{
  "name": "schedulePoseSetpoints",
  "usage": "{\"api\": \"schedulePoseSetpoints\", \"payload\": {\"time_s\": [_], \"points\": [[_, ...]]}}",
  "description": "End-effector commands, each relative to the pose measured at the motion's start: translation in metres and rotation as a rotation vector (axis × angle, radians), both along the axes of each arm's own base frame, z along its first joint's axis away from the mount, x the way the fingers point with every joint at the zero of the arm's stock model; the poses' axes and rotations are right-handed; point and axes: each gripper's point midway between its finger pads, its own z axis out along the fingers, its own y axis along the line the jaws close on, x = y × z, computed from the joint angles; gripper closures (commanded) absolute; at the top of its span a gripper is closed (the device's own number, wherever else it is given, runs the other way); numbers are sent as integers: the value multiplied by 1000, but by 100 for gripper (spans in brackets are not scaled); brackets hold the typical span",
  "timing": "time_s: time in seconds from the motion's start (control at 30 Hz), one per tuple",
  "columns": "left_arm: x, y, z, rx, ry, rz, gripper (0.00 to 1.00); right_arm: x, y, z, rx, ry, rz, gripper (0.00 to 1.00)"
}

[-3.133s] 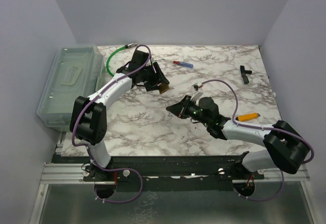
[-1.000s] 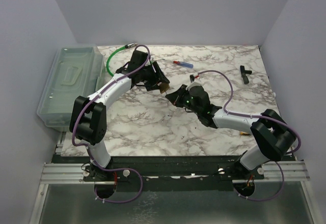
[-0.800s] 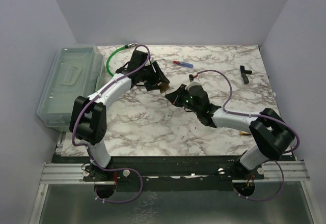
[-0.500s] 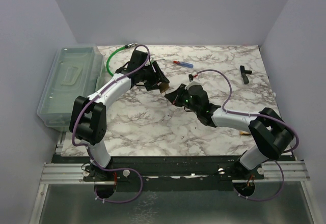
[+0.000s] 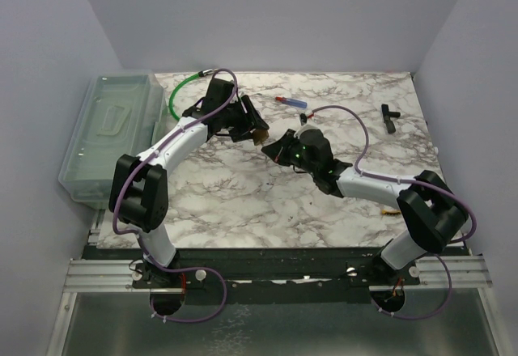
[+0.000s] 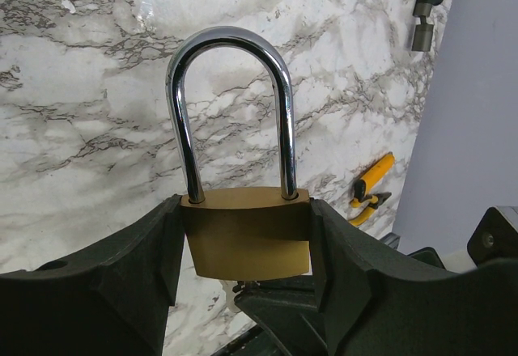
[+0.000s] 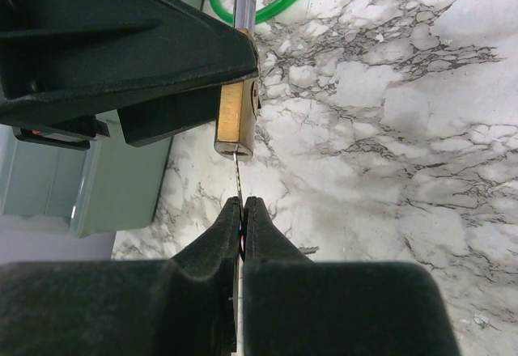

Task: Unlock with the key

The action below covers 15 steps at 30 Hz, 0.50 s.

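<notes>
Top external view: the left tool (image 5: 254, 129) reaches over the far middle of the marble table (image 5: 243, 202) and is clenched on a brass padlock (image 5: 261, 137), which it holds clear of the surface. The right tool (image 5: 267, 151) points at the padlock from just beside it. A clear plastic box (image 5: 113, 129) sits at the table's left edge, with a green cable (image 5: 182, 89) to the right of it. A red and blue pen (image 5: 291, 101) and a black part (image 5: 390, 117) lie towards the far right.

Left wrist view: the padlock's body is gripped on both sides between the two black fingers. Its steel shackle stands up with both legs seated in the body. A yellow cutter (image 6: 372, 180) lies on the marble beyond.

Right wrist view: the right tool's fingers are pressed together on a thin key (image 7: 238, 176). The key's blade runs straight up to the underside of the padlock body. Its tip meets the brass there, but I cannot tell how far it has entered.
</notes>
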Motion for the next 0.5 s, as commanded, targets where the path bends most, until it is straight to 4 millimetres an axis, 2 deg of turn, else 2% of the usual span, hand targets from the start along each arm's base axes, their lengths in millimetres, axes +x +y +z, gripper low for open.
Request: {"api": "schedulePoseSetpoints", "payload": {"time_s": [0.0, 0.47], "points": [[-10, -9, 35, -43, -90, -43, 100, 8, -1, 18, 13, -26, -13, 100], [-9, -6, 37, -25, -109, -23, 100, 14, -9, 28, 12, -58, -59, 100]]}}
